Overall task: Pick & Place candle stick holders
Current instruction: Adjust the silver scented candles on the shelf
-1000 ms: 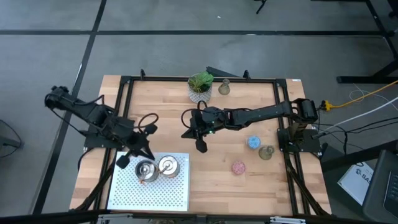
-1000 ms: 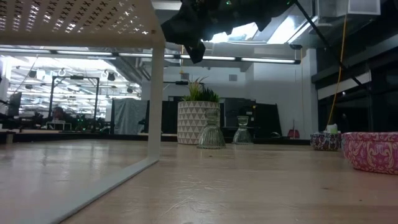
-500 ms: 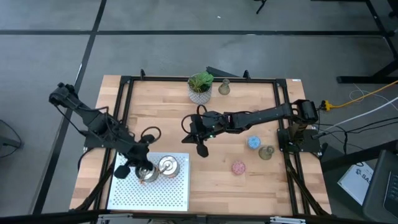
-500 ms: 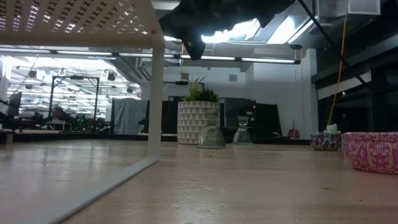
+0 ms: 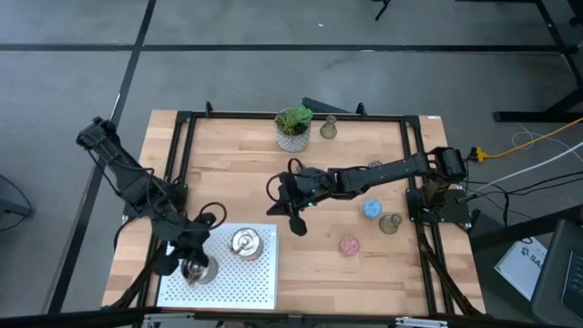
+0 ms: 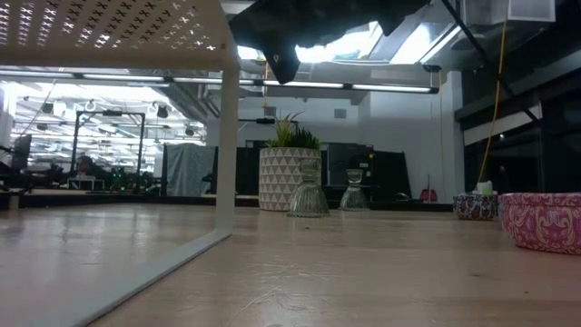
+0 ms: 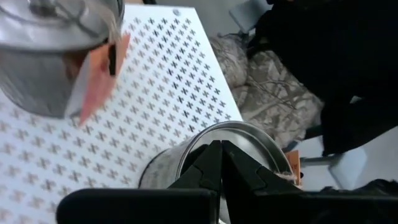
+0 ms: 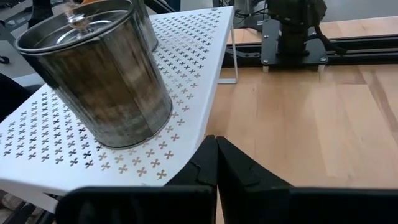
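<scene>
The left gripper (image 5: 191,266) is sitting closed, holding one silver holder (image 5: 198,269) on the white perforated shelf (image 5: 241,284). A second silver holder (image 5: 245,242) is standing near it on that shelf. The right gripper (image 5: 293,221) is hanging shut and empty above the bare wood of the table (image 5: 237,173). Out on the table, one blue holder (image 5: 372,209), one pink holder (image 5: 350,245) and two olive-grey holders (image 5: 391,223) (image 5: 328,128) are resting. One potted plant (image 5: 293,127) is standing at the far edge.
</scene>
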Robot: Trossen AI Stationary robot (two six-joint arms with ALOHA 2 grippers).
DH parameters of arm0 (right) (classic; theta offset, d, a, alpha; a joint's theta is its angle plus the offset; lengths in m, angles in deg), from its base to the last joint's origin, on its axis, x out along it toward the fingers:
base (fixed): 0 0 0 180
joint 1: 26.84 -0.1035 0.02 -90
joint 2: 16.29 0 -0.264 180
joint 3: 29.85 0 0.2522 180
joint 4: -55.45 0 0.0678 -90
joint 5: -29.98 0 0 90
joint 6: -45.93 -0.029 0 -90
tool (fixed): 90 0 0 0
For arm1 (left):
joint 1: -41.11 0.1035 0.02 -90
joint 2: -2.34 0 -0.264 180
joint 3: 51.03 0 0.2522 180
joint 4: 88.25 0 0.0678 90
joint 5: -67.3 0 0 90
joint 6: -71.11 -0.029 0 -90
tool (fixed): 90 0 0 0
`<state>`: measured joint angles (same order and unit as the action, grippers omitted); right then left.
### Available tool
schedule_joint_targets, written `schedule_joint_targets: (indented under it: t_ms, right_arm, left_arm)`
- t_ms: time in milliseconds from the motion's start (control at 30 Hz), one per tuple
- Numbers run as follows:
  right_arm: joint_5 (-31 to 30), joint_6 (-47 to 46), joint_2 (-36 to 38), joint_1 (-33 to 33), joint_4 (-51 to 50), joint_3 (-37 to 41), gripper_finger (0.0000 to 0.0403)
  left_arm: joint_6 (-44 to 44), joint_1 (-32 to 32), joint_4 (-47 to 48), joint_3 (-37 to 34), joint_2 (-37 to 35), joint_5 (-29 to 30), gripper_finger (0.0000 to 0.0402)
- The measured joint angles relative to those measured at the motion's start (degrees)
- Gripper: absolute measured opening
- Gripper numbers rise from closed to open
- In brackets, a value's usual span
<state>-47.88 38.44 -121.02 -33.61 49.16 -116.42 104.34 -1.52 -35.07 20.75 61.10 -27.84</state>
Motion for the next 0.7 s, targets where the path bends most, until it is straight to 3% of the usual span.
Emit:
schedule_joint_targets:
  t_ms: [533,700]
  right_arm:
    - [-0.02,0.51,0.0,-0.15,0.01,0.0,0.0001]
    - [-0.02,0.68,0.0,-0.12,0.04,0.0,0.0001]
  left_arm:
    - [27.19,-8.52,-0.23,-0.09,-0.09,1.21,0.0003]
    - [31.91,-10.49,-0.23,-0.09,-0.07,1.74,0.0003]
